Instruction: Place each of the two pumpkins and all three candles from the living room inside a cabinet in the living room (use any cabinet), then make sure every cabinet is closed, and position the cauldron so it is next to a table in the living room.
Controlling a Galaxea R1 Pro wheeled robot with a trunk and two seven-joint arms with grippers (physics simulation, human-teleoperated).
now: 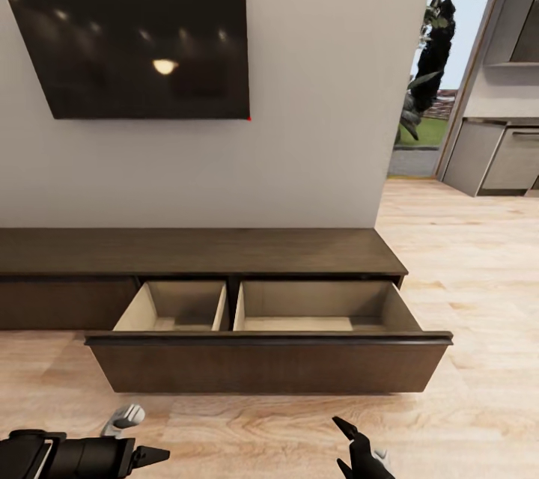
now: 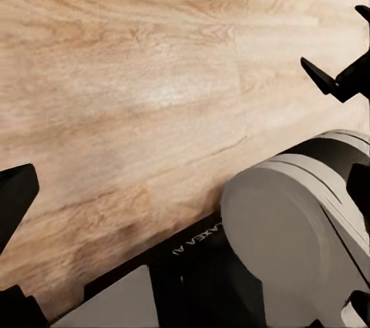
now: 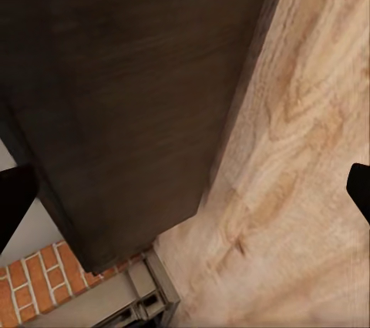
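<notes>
The cabinet (image 1: 202, 251) runs long and low along the wall, its long axis stretching from 9 o'clock to 3 o'clock across the head view, beneath a wall-mounted television (image 1: 135, 41). Its right end stops just short of the wall corner, and past it at 2 o'clock the wooden floor (image 1: 464, 262) opens toward a doorway and grey kitchen units (image 1: 498, 157).

One wide drawer (image 1: 269, 363) is pulled out toward the robot, its dark front panel parallel to the cabinet's length. The pale beige inside is split by a divider into two compartments, the smaller at 11 o'clock and the larger at 1 o'clock; what shows of their floors is bare. A strip of open floor lies between the drawer front and the robot.

The left gripper (image 1: 153, 455) sits at 7 o'clock, pointing toward 3 o'clock, level with the drawer's left end and apart from it; whether its jaws are apart or together cannot be told here, though the left wrist view shows its dark fingertips (image 2: 15, 197) widely separated over bare floor. The right gripper (image 1: 352, 440) sits at 5 o'clock, below the larger compartment, its jaws apart and holding nothing. In the right wrist view the drawer's dark panel (image 3: 131, 89) fills the near side beside the floor, with red brick (image 3: 35, 282) at one corner.
</notes>
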